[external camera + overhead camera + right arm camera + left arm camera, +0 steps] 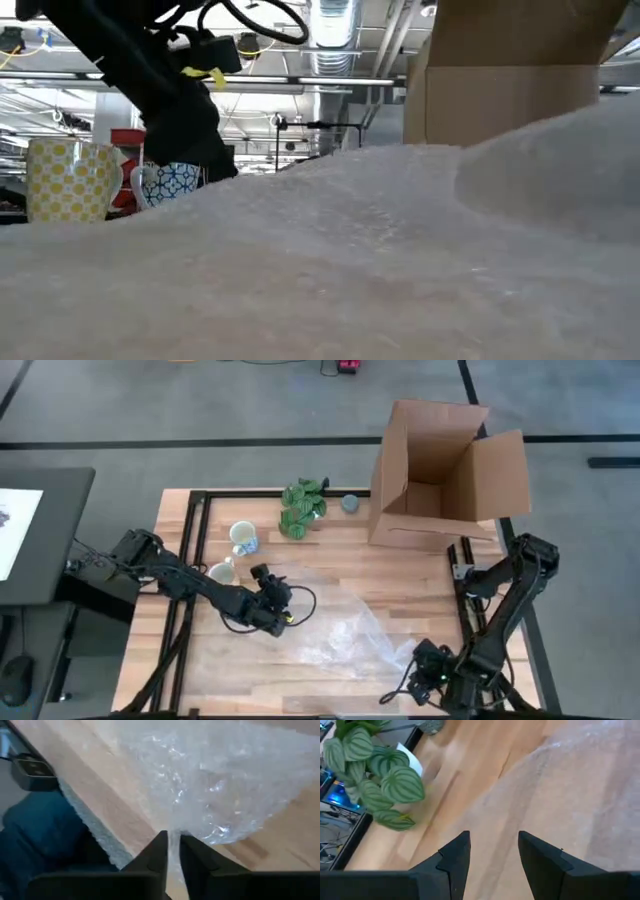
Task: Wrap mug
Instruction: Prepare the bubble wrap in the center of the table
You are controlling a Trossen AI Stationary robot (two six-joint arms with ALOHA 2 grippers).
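While the right gripper pinches a gathered edge of the bubble wrap between nearly closed fingers at the near right corner of the table, the left gripper holds nothing, its fingers set moderately apart over the wrap just inside its far edge. In the high view the left gripper sits near the middle of the table, its arm reaching in from the left, and the right gripper is low at the near edge, its arm folded along the right side.

The bubble wrap lies spread and rumpled across the near middle and left part of the table, filling most of the low view.

The mug, white with a blue pattern, stands upright on the far left part of the table, well apart from the wrap. A yellow patterned mug stands nearer, just beside the left arm. To the right of the white mug is a green leafy plant, then a small grey round object, then an open cardboard box at the far right.
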